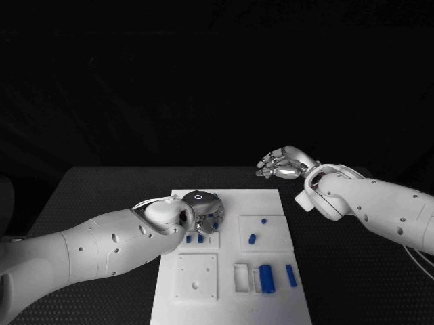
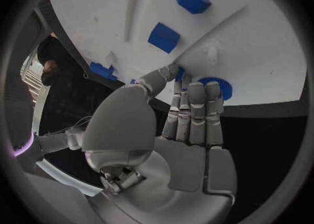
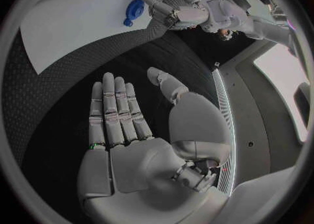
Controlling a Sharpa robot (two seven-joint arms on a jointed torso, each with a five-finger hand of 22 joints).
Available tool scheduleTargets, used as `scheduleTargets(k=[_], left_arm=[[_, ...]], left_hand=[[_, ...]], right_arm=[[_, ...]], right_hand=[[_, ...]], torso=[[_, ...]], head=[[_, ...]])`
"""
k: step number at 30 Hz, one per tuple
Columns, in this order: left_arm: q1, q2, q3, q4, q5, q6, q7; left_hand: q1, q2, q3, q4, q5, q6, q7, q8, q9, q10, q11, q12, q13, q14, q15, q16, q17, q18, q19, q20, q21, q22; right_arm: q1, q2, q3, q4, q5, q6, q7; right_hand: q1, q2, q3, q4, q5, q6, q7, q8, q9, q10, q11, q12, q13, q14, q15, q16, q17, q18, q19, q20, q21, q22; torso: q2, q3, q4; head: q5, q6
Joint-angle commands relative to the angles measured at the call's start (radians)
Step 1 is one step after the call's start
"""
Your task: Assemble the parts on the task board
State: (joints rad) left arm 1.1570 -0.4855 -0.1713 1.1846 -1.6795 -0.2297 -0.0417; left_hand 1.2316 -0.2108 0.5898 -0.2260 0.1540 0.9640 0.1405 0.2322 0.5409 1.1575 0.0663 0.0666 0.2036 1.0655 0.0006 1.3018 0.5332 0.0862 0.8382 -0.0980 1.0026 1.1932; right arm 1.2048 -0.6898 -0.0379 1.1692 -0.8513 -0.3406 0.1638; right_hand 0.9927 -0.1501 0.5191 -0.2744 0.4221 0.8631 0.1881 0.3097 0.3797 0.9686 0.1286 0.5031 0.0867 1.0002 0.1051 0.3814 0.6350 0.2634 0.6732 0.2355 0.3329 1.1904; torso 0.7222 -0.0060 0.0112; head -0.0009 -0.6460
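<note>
While left hand (image 1: pixel 203 211) fingers (image 2: pixel 196 110) spread, tips touch round blue part (image 2: pixel 217 85) on task board (image 1: pixel 275 203).

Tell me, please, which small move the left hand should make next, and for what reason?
Probably the left hand should lower its fingertips a little onto the round blue part and close on it. Its fingers are apart and hold nothing, yet they reach to this part at the edge of the task board. The right hand hangs off the board, empty.
</note>
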Motion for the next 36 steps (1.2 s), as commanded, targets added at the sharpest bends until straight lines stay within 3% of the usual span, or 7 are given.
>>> scheduleTargets(k=[1,22,26,36], left_arm=[[-0.005,-0.004,-0.004,-0.007,-0.017,0.027,-0.031],[-0.007,0.001,-0.004,-0.008,-0.029,0.053,-0.028],[-0.007,0.002,-0.005,-0.010,-0.035,0.053,-0.028],[-0.007,0.005,-0.005,-0.012,-0.038,0.051,-0.027]], left_hand=[[0.003,-0.009,0.000,0.009,0.004,-0.009,0.001,-0.006,-0.001,-0.052,0.052,0.008,-0.002,0.005,0.005,0.006,-0.001,0.026,0.005,0.004,-0.007,0.001],[0.018,0.044,-0.006,0.012,-0.014,0.035,-0.018,0.025,0.002,0.055,0.010,0.081,0.017,0.045,-0.036,0.041,0.004,0.025,0.029,-0.019,0.005,0.012],[0.018,0.055,-0.009,0.011,-0.018,0.057,-0.027,0.037,0.005,0.090,-0.006,0.102,0.027,0.061,-0.051,0.051,0.005,0.024,0.041,-0.029,0.010,0.014],[0.008,0.063,-0.013,0.018,-0.020,0.070,-0.032,0.043,0.004,0.101,-0.013,0.109,0.034,0.069,-0.058,0.053,0.003,0.021,0.049,-0.036,0.010,0.015]], right_arm=[[-0.001,0.001,0.000,0.000,-0.002,0.014,0.011],[-0.002,0.002,0.000,0.000,-0.002,0.014,0.012],[-0.002,0.002,0.000,0.000,-0.002,0.015,0.012],[-0.002,0.002,0.000,0.001,-0.002,0.014,0.012]], right_hand=[[-0.004,0.005,-0.003,0.000,0.005,-0.007,0.002,0.003,-0.002,0.001,0.003,0.005,-0.001,-0.007,-0.001,-0.005,0.002,-0.006,-0.007,0.003,-0.004,0.001],[-0.004,0.007,-0.002,0.000,0.005,-0.007,0.002,0.004,-0.002,0.001,0.003,0.005,-0.002,-0.007,-0.001,-0.005,0.002,-0.005,-0.007,0.003,-0.005,0.002],[-0.003,0.008,-0.002,0.000,0.004,-0.007,0.002,0.004,-0.002,0.002,0.003,0.006,-0.002,-0.007,-0.001,-0.005,0.002,-0.005,-0.007,0.003,-0.005,0.002],[-0.003,0.009,-0.002,0.000,0.004,-0.006,0.002,0.004,-0.002,0.002,0.003,0.006,-0.002,-0.007,-0.001,-0.005,0.003,-0.005,-0.006,0.003,-0.005,0.002]], torso=[[0.000,-0.0003,0.0000],[0.000,0.0004,-0.0008],[0.000,0.0003,-0.0009],[0.000,0.0003,-0.0001]], head=[[-0.001,-0.001],[0.000,-0.003],[-0.002,-0.004],[-0.001,-0.004]])
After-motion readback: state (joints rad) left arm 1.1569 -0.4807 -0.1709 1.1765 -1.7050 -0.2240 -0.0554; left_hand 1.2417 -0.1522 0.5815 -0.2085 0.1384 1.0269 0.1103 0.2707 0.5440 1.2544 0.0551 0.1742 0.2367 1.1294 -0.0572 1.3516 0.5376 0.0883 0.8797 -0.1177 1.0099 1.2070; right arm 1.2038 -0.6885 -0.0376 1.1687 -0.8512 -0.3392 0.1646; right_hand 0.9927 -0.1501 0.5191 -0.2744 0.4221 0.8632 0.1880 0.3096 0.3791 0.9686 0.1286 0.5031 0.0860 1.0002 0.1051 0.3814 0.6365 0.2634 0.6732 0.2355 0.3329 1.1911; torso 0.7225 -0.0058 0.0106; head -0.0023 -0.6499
